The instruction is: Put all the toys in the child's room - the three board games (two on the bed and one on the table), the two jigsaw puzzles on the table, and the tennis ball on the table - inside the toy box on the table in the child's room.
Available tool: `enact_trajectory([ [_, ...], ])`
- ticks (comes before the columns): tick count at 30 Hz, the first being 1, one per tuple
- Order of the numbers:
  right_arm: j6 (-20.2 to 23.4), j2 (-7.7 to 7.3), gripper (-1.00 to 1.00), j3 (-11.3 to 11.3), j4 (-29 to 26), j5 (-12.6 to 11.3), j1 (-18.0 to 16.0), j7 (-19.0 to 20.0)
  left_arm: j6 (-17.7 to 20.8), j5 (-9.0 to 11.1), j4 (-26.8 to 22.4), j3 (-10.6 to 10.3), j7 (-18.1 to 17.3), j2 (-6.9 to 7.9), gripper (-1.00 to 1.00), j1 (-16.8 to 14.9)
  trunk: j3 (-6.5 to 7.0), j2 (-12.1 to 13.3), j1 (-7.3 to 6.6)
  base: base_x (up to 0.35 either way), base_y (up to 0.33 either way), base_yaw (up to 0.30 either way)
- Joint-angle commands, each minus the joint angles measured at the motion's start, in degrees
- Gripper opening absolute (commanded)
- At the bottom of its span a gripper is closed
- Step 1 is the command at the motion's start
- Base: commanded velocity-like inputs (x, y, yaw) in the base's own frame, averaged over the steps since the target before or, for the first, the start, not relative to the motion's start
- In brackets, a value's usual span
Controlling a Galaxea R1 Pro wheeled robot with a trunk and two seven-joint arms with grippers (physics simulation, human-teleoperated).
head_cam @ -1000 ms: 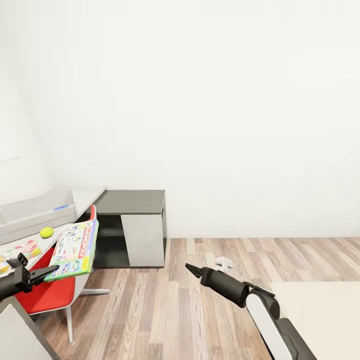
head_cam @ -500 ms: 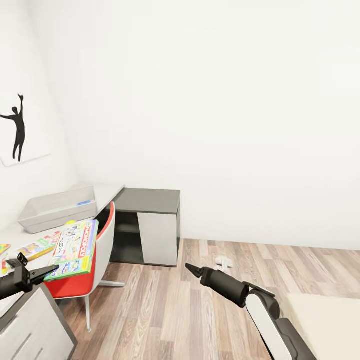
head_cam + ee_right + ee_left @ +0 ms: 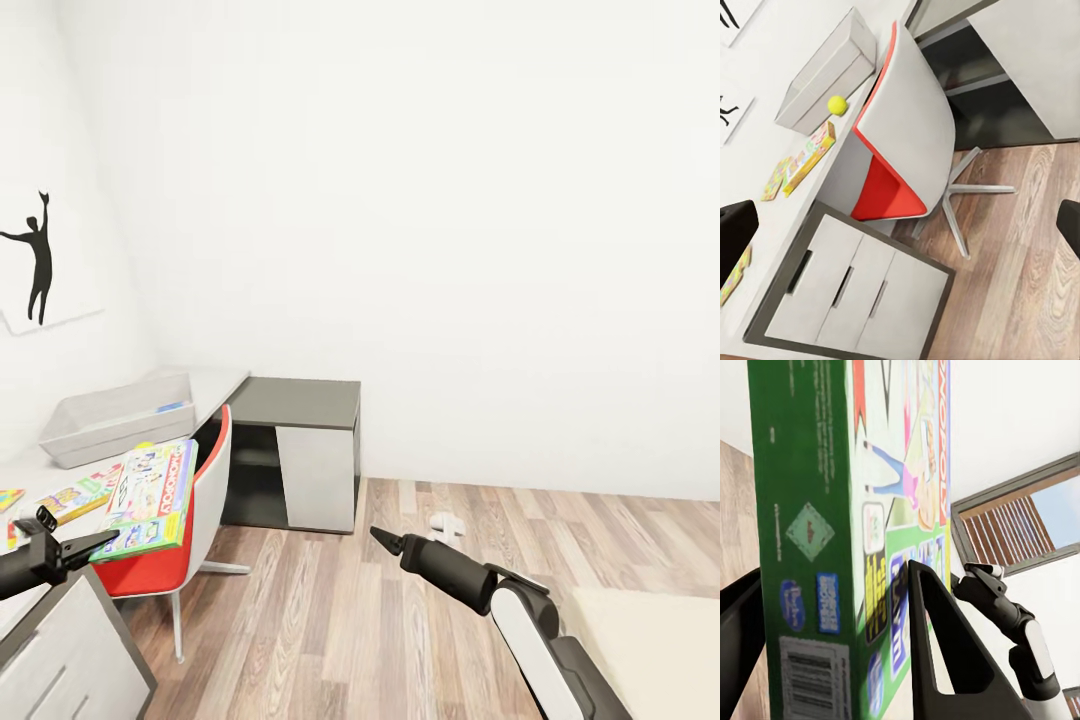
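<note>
My left gripper [image 3: 98, 545] is shut on the green-bordered board game [image 3: 150, 497], holding it tilted above the red chair beside the table [image 3: 25, 468]. In the left wrist view the two black fingers [image 3: 937, 660] clamp the box's edge [image 3: 810, 540]. The light-grey toy box [image 3: 115, 417] stands on the table against the wall. In front of it lie the tennis ball [image 3: 836, 104], another board game [image 3: 810, 154] and a jigsaw puzzle [image 3: 777, 178]. My right gripper [image 3: 383, 539] hovers open over the floor, holding nothing.
A red and grey swivel chair [image 3: 175, 545] stands at the table's edge, over white drawer fronts [image 3: 855, 292]. A low dark-grey cabinet [image 3: 295, 450] adjoins the table's far end. The bed's beige corner [image 3: 650, 640] is at the lower right. A small white item [image 3: 447, 522] lies on the plank floor.
The head view has swung left since a second ago, bringing the wall silhouette picture into sight. Both arms keep their pose, the board game still held. Almost nothing differs from half a second ago.
</note>
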Motion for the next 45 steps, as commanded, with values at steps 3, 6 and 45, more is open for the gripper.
enact_trajectory([
  [3,0.21,-0.03,1.00,0.09,-0.02,-0.06,-0.05,-0.07,0.60,0.03,-0.01,-0.04,-0.22,-0.05,-1.00,-0.04,0.42,1.09,-0.63,0.000,0.000,0.000],
  [6,0.22,-0.03,1.00,0.11,-0.01,-0.06,-0.05,-0.11,0.60,0.03,-0.01,-0.03,-0.22,-0.07,-1.00,-0.05,0.96,2.29,-1.29,0.000,0.000,0.000],
  [45,0.36,-0.03,1.00,0.26,1.35,-0.05,-0.05,0.16,0.54,0.03,0.19,0.07,-0.22,-0.20,-1.00,-0.01,2.57,5.90,-3.27,0.013,0.000,0.000],
])
